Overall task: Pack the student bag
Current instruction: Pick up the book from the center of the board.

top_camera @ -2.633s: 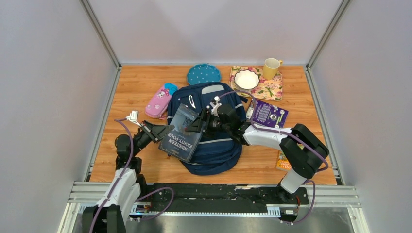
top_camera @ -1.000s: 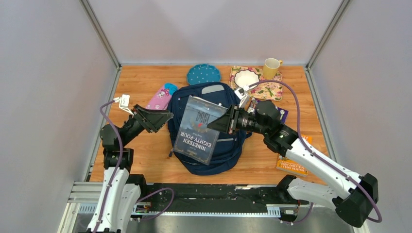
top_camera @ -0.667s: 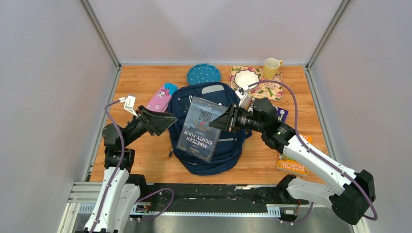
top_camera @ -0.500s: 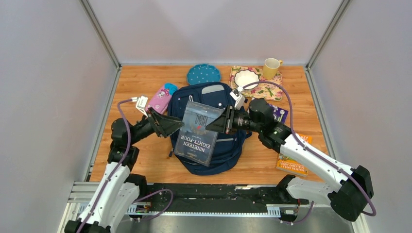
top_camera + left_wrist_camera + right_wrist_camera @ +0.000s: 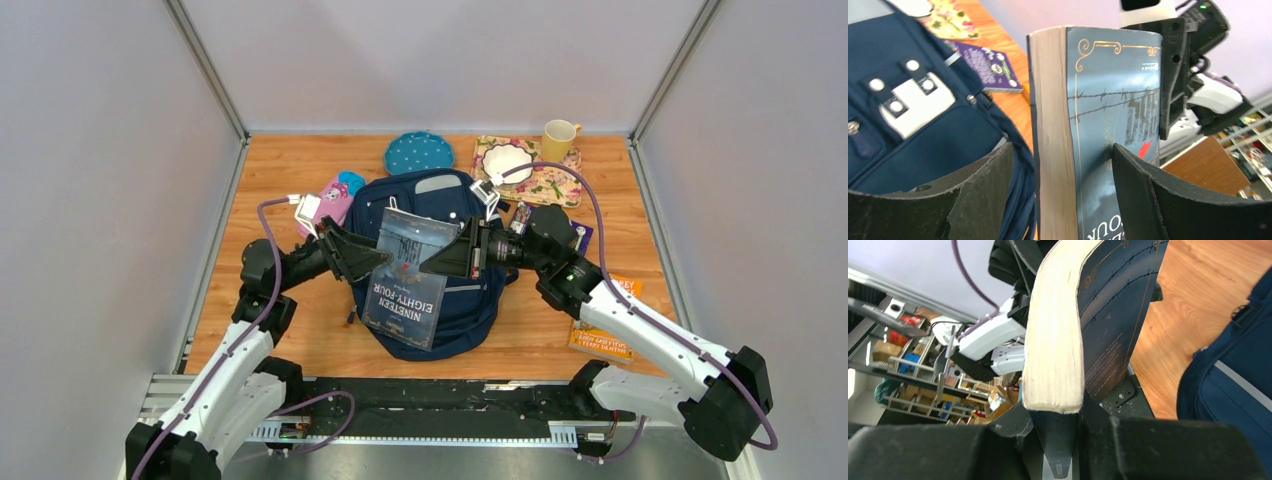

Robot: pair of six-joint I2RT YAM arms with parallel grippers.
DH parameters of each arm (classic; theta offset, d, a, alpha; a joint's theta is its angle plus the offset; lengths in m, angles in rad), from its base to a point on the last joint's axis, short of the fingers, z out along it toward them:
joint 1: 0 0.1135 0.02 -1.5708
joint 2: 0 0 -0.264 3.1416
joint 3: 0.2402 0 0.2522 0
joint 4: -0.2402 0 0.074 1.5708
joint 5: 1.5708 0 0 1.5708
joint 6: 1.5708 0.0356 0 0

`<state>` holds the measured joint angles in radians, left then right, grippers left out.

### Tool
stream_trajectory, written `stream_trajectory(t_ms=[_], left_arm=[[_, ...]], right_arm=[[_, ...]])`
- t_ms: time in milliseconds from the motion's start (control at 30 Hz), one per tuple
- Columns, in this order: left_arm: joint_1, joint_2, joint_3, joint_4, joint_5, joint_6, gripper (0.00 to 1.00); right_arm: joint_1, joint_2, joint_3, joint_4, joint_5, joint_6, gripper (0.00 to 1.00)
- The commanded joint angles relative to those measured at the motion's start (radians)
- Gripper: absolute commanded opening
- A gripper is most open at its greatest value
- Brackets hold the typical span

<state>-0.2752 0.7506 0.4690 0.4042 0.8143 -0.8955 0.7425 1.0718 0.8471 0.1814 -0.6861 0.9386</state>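
Note:
The student bag (image 5: 468,305) lies flat in the middle of the table, navy, with its white patch (image 5: 923,102) facing up. A blue-grey paperback titled Nineteen Eighty-Four (image 5: 405,275) hangs tilted in the air above it. My right gripper (image 5: 455,258) is shut on the book's right edge, and its fingers pinch the page block (image 5: 1055,340) from both sides. My left gripper (image 5: 360,262) is open and straddles the book's left edge (image 5: 1053,150). One finger (image 5: 1133,180) lies close to the cover. The other finger (image 5: 983,180) stands clear of the pages, over the bag (image 5: 898,130).
A pink pencil case (image 5: 325,210) lies left of the bag. A teal dotted pouch (image 5: 420,152), a floral mat (image 5: 555,185) with a white bowl (image 5: 508,163) and a yellow mug (image 5: 558,138) line the back. A purple book (image 5: 572,238) and an orange book (image 5: 605,340) lie to the right.
My left arm has swung right, bringing its open jaws around the book's left edge. The right gripper has closed on the book and lifted it higher above the bag.

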Motion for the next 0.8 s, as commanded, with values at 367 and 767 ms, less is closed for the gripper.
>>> stream_trajectory(t_ms=[367, 767], left_arm=[[-0.004, 0.016, -0.036, 0.479, 0.163, -0.239, 0.79], [-0.015, 0.072, -0.061, 0.800, 0.238, -0.430, 0.80]], right_arm=[[0.009, -0.058, 0.041, 0.371, -0.277, 0.072, 0.00], [-0.023, -0.018, 0.204, -0.048, -0.463, -0.311, 0.00]])
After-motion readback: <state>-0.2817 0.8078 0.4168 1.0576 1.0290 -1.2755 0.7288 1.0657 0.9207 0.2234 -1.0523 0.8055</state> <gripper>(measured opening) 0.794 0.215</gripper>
